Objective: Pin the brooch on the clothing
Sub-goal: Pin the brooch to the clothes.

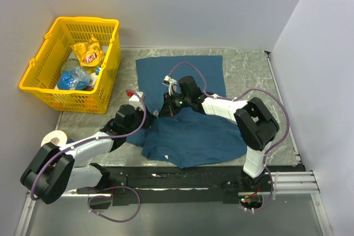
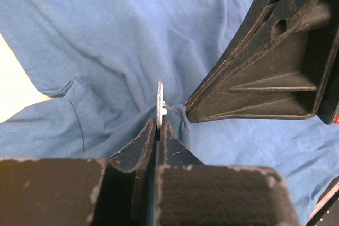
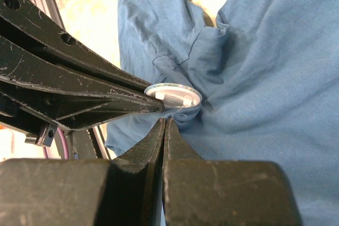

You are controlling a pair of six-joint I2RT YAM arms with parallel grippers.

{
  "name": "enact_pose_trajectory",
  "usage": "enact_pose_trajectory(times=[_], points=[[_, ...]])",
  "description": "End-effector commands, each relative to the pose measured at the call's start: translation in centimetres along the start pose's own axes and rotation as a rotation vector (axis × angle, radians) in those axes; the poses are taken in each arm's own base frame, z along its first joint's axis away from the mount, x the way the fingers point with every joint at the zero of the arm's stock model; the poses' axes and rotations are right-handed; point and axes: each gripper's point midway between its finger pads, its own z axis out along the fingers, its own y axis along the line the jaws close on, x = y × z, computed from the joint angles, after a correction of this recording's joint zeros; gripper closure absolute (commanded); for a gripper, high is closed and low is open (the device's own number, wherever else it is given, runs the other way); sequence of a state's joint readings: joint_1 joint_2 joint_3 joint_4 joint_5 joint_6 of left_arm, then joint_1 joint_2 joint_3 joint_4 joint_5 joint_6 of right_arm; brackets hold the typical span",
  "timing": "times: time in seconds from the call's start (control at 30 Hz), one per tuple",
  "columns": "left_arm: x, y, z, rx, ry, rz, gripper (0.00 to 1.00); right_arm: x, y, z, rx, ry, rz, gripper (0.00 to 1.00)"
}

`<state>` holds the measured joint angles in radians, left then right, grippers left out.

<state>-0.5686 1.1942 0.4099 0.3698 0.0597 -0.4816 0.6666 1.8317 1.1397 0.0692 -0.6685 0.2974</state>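
The clothing [image 1: 193, 136] is a dark teal T-shirt spread and rumpled across the table. The brooch [image 2: 159, 101] is a small silver disc seen edge-on, with my left gripper [image 2: 159, 124] shut on its lower rim. Its white back and thin pin [image 3: 176, 95] face the right wrist camera, and the pin touches a bunched fold of the clothing [image 3: 254, 78]. My right gripper [image 3: 165, 122] is shut on that raised fold just below the brooch. Both grippers meet tip to tip near the shirt's upper left part [image 1: 166, 111]. The right gripper's fingers [image 2: 254, 83] fill the right of the left wrist view.
A yellow basket [image 1: 72, 64] with snack bags and packets stands at the back left. A white roll [image 1: 55, 136] lies beside the left arm. Walls close in the table at the back and right.
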Motion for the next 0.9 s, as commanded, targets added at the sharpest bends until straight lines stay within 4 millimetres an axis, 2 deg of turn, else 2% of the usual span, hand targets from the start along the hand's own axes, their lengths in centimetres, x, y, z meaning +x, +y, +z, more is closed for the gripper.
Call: enact_pose_trajectory(times=[0.0, 0.13, 0.53, 0.87], points=[[-2.6, -2.6, -0.4, 0.113, -0.091, -0.025, 0.99, -1.7, 0.2, -0.4, -0.002, -0.059, -0.034, 1.00], [-2.5, -2.4, -0.9, 0.111, -0.106, -0.033, 0.99, -1.7, 0.0, -0.6, -0.008, -0.066, -0.027, 1.00], [-4.1, -4.3, -2.4, 0.235, -0.190, -0.082, 0.99, -1.2, 0.1, -0.5, -0.030, -0.058, -0.016, 1.00], [-5.6, -3.8, -3.7, 0.229, -0.260, -0.110, 0.99, -0.3, 0.1, -0.9, -0.033, -0.057, -0.019, 1.00]])
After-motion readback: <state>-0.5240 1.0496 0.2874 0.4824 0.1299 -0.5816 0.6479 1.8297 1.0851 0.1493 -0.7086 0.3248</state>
